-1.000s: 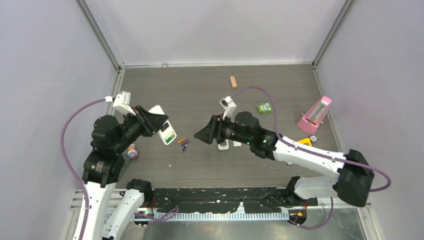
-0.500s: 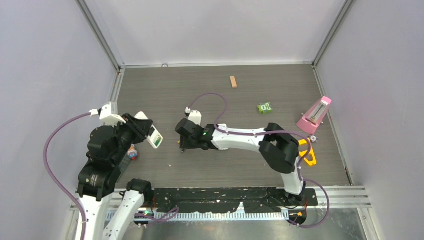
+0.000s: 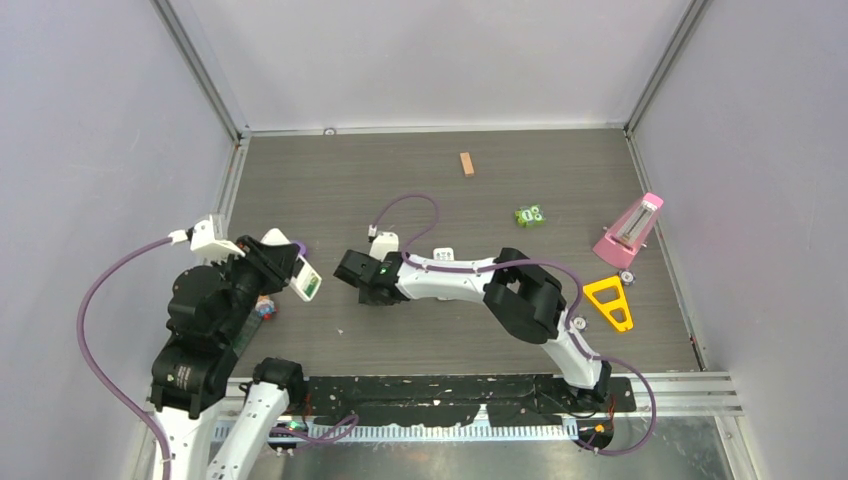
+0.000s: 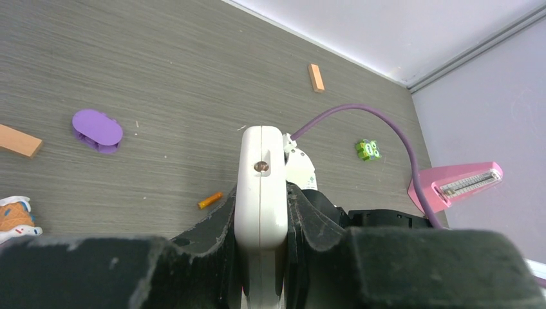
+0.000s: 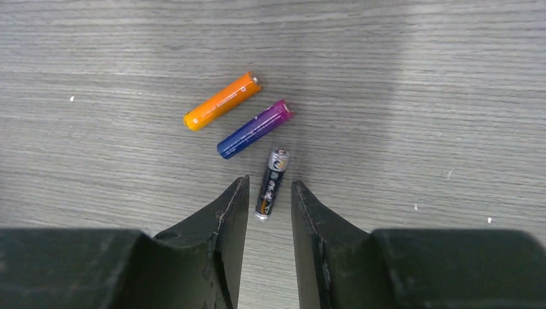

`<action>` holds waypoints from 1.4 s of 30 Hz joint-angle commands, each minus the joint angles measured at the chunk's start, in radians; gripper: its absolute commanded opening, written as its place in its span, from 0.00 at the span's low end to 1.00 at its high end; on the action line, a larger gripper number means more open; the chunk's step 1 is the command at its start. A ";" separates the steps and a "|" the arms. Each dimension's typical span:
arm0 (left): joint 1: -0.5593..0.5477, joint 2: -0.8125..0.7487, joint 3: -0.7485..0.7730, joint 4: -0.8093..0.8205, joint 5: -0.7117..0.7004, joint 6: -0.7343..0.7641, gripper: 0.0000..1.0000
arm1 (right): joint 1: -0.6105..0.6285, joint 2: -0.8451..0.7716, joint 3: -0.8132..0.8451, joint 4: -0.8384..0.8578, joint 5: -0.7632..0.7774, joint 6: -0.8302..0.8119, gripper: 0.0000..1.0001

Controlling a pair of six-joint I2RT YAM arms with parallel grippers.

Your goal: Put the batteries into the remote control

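Note:
My left gripper (image 4: pixel 261 196) is shut on the long white remote control (image 4: pixel 261 183), holding it on edge above the table's left side; the top view shows the remote control (image 3: pixel 301 278) tilted in my left gripper (image 3: pixel 278 266). My right gripper (image 5: pixel 268 188) is low over the batteries, its jaws narrowly apart. A black battery (image 5: pixel 272 185) lies between its fingertips with a gap on each side. Just beyond lie the orange battery (image 5: pixel 222 101) and the blue-purple battery (image 5: pixel 255 129). In the top view my right gripper (image 3: pixel 362 290) hides them.
A purple oval piece (image 4: pixel 97 127), a tan block (image 4: pixel 19 141) and an ice-cream toy (image 3: pixel 264 305) lie at the left. A small white piece (image 3: pixel 443 255), another tan block (image 3: pixel 466 163), a green toy (image 3: pixel 529 215), a pink metronome (image 3: pixel 630 230) and a yellow triangle (image 3: pixel 610 303) are on the right.
My right arm has swung left and come down over the batteries, its jaws narrowing. My left arm has drawn the remote control left and nearer the front edge.

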 commanded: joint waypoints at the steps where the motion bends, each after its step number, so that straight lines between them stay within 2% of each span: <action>1: 0.006 -0.033 -0.009 0.044 -0.036 0.011 0.00 | 0.005 0.036 0.075 -0.092 0.091 0.051 0.37; 7: 0.005 -0.061 -0.019 0.041 -0.056 0.008 0.00 | 0.003 0.066 0.099 -0.142 0.111 0.066 0.37; 11: 0.006 -0.057 -0.025 0.043 -0.037 0.001 0.00 | 0.003 0.064 0.087 -0.152 0.124 0.065 0.32; 17: 0.005 -0.054 -0.043 0.050 -0.006 -0.011 0.00 | 0.000 0.043 0.048 -0.139 0.129 0.062 0.08; 21: 0.005 -0.057 -0.063 0.058 0.010 -0.026 0.00 | -0.009 -0.026 -0.019 -0.092 0.134 0.063 0.05; 27: 0.005 -0.053 -0.133 0.150 0.114 -0.086 0.00 | -0.021 -0.277 -0.214 -0.020 0.211 0.080 0.05; 31: 0.005 -0.055 -0.247 0.342 0.211 -0.192 0.00 | -0.030 -0.481 -0.342 0.006 0.279 0.090 0.05; 35: 0.005 -0.053 -0.392 0.633 0.283 -0.341 0.00 | -0.040 -0.673 -0.412 0.007 0.331 0.064 0.05; 38: 0.002 -0.044 -0.508 0.895 0.279 -0.451 0.00 | -0.041 -0.786 -0.431 0.005 0.358 0.032 0.05; 42: -0.037 -0.023 -0.660 1.140 0.175 -0.622 0.00 | -0.043 -0.940 -0.456 0.048 0.351 -0.009 0.05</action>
